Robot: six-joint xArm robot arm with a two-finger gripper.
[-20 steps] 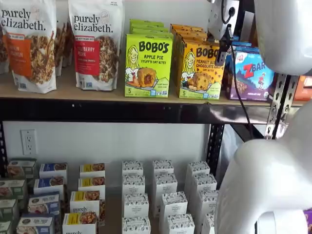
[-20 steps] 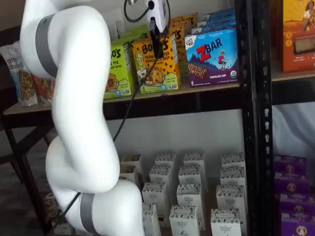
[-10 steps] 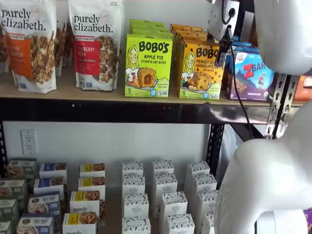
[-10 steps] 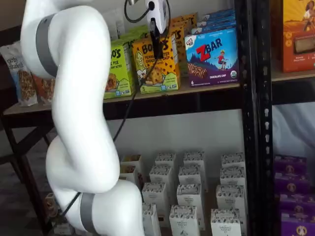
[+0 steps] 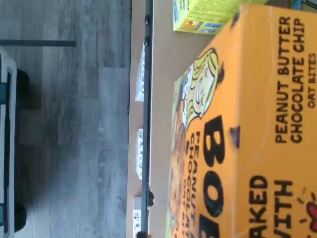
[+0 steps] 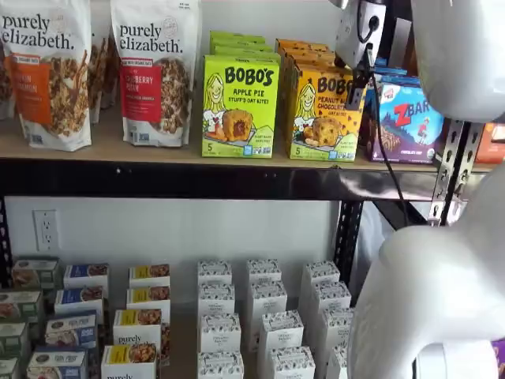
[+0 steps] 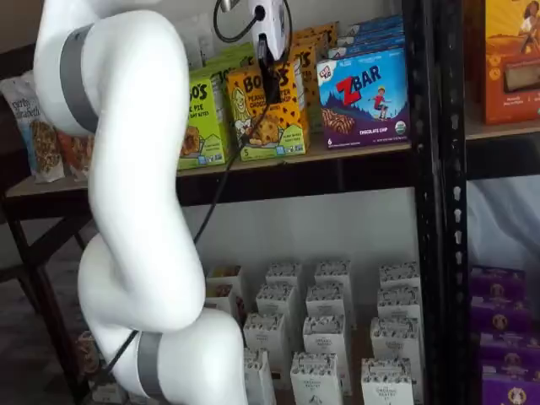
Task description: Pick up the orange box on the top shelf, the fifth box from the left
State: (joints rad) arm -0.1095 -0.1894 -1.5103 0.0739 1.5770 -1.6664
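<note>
1. On the top shelf (image 6: 158, 154), the orange box (image 6: 323, 114) is seen standing upright at the front edge, with more boxes of the same kind lined up behind it.
2. Just to one side of it the lime-green Apple Pie box (image 6: 239, 106) is placed, and on the other side the blue ZBar box (image 6: 410, 122); both are close beside it.
3. The gripper (image 6: 357, 88) is seen hanging down in front of the upper part of the orange box, on the side nearer the ZBar box, with a black cable (image 6: 387, 158) trailing below it.
4. In the other shelf view the gripper (image 7: 270, 80) is shown as a dark finger lying across the top of the box's front face (image 7: 268, 114).
5. Only a side-on sight of the fingers is given, so whether they stand apart or are closed on the carton cannot be told.
6. In the wrist view the orange box (image 5: 247, 148) is seen very close, filling much of the picture, with the tan shelf board (image 5: 163, 99) and the green box (image 5: 208, 15) beside it.
7. The white arm (image 7: 126, 169) is seen between the camera and the shelves.
</note>
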